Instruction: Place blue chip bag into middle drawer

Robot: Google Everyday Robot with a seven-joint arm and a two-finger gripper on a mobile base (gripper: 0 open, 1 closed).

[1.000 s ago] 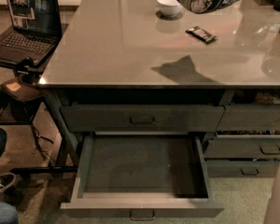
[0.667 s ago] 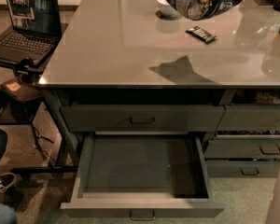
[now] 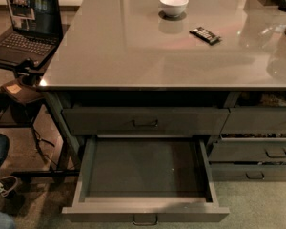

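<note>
The middle drawer (image 3: pixel 145 213) is pulled wide open below the grey tabletop (image 3: pixel 133 46). Its long shallow tray shows nothing inside, and a small bar handle sits on its flat front. The blue chip bag is out of view. The gripper is also out of view, and no part of the arm reaches over the table or the drawer.
A white bowl (image 3: pixel 174 5) and a slim black candy bar wrapper (image 3: pixel 205 35) lie on the far part of the tabletop. The top drawer (image 3: pixel 145 121) is closed, with narrower drawers (image 3: pixel 257 151) at the right. A laptop (image 3: pixel 26 25) sits on a side stand at the left. A shoe (image 3: pixel 0 187) is on the floor.
The gripper holding the blue chip bag near the bowl at the top edge has left the view. Its shadow on the tabletop is gone too. The drawer has not moved.
</note>
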